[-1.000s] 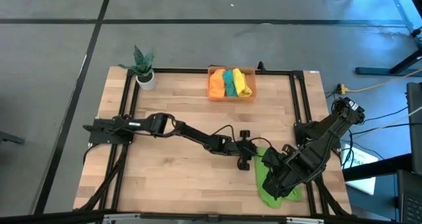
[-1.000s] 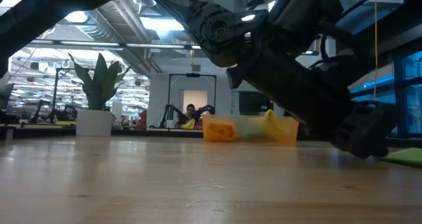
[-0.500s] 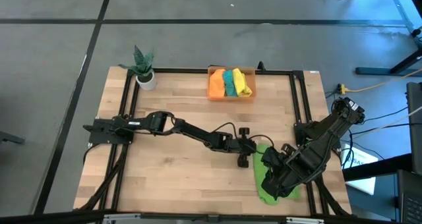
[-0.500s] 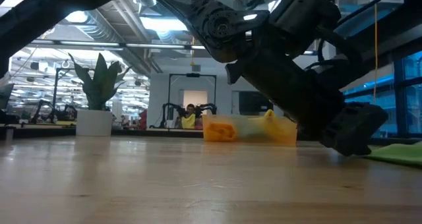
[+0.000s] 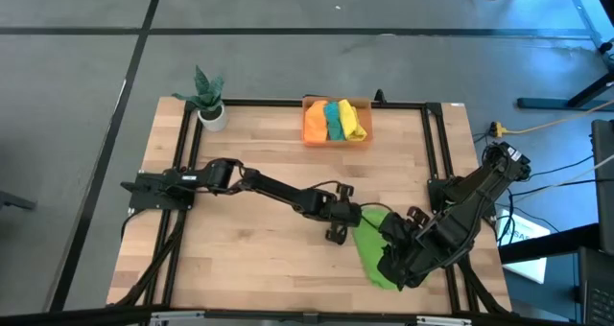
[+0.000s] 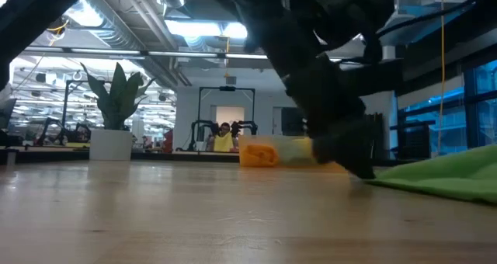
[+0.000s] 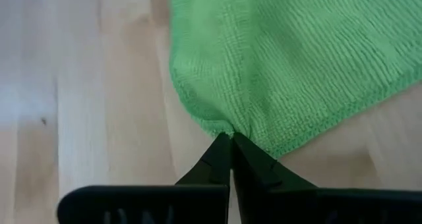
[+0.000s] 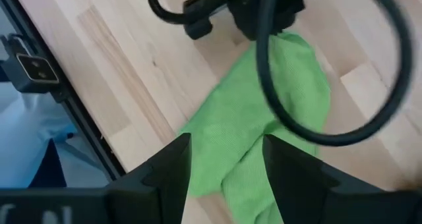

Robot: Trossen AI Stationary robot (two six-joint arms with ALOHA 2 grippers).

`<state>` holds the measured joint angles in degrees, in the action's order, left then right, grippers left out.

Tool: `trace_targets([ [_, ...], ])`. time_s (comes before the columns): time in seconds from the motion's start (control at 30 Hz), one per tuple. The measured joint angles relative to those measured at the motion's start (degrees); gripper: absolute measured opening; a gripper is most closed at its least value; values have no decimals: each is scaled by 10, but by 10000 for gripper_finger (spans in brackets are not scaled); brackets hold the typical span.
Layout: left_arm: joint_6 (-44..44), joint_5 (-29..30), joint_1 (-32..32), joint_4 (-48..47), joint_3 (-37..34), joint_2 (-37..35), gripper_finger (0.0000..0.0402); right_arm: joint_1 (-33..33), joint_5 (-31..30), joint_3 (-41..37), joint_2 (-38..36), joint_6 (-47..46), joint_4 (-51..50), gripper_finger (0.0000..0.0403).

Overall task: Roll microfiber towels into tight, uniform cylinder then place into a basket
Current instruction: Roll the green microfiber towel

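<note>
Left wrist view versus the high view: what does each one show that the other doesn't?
Only the left wrist view shows the left fingers pressed together, pinching the green towel's corner. Only the high view shows the orange basket holding three rolled towels, the potted plant, and the right fingers open above the green towel. Both show that towel on the wooden table.
</note>
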<state>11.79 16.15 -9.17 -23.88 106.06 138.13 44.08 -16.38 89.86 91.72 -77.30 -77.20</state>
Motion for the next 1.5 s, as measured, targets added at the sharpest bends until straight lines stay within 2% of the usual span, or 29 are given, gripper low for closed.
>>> trace_targets([
  [0.27,3,35,-2,-221,2,-27,0,2,-21,-2,0,0,12,188],
  [0.6,-85,110,-12,-454,-1,-25,0,2,-26,-3,2,3,12,188],
  [0.7,-105,114,-20,-510,-3,-22,0,2,-26,-3,2,3,12,188],
  [1.07,-112,114,-34,-520,-2,-21,12,2,-26,-3,2,3,12,188],
  [1.5,-137,128,-32,-515,-1,-24,73,2,-26,-3,2,3,12,188],
])
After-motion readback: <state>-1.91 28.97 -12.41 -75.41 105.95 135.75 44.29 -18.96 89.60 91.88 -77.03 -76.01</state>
